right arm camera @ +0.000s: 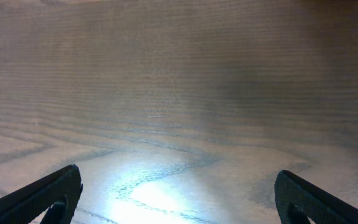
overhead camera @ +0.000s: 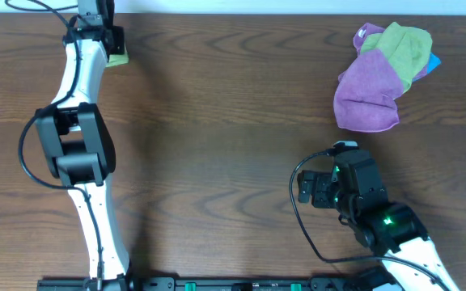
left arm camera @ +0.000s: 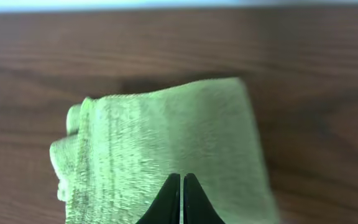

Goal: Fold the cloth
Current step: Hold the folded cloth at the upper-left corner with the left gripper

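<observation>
Left claw [left arm camera: 182, 178] is pinched tight, tips together right over the cloth [left arm camera: 166, 130]. Can't tell if any fabric is caught between them. The cloth sits in a folded bundle near the back edge of the worktop [overhead camera: 217, 121], left of centre, peeking out beside the left arm. Right claw [right arm camera: 179, 199] hangs wide open above bare wood, well apart from the cloth.

My left arm [overhead camera: 83, 65] is white tubing with bulky black joint housings, and a thin black cable [overhead camera: 24, 158] loops beside it. My right arm [overhead camera: 362, 190] is black at the wrist, dotted with green lights [overhead camera: 388, 220], then white. My fingers [left arm camera: 168, 204] are black and tapered.
</observation>
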Robot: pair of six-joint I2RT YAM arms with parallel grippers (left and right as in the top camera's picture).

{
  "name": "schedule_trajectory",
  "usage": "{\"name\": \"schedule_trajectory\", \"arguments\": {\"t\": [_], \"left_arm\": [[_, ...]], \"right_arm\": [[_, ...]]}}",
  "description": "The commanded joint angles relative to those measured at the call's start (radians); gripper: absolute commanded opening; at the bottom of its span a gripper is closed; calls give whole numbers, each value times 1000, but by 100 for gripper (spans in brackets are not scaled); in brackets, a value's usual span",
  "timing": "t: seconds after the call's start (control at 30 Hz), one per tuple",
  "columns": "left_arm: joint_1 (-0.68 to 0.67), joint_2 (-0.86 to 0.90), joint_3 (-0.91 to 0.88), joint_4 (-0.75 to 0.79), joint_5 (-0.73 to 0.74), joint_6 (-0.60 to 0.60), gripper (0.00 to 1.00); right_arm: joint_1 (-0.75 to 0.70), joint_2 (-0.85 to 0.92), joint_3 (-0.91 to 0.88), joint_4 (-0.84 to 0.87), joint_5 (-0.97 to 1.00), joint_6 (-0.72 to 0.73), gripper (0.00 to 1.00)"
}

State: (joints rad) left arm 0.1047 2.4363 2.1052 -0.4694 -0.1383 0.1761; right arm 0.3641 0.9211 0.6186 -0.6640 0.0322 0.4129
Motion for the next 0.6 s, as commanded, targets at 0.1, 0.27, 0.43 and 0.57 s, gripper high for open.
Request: {"name": "schedule_trajectory", "arguments": {"t": [0.1, 0.27, 0.43, 0.57], "left_arm": [[8, 11, 10, 21, -128, -16, 6], [9, 16, 10, 18, -127, -16, 6], [19, 64, 10, 36, -119, -20, 6], [27, 91, 10, 58, -109, -20, 6]], "right_arm": [[3, 0, -4, -6, -3, 13, 99], [3, 0, -4, -6, -3, 13, 99], [3, 0, -4, -5, -3, 13, 99], [3, 0, -4, -6, -3, 13, 99]]}}
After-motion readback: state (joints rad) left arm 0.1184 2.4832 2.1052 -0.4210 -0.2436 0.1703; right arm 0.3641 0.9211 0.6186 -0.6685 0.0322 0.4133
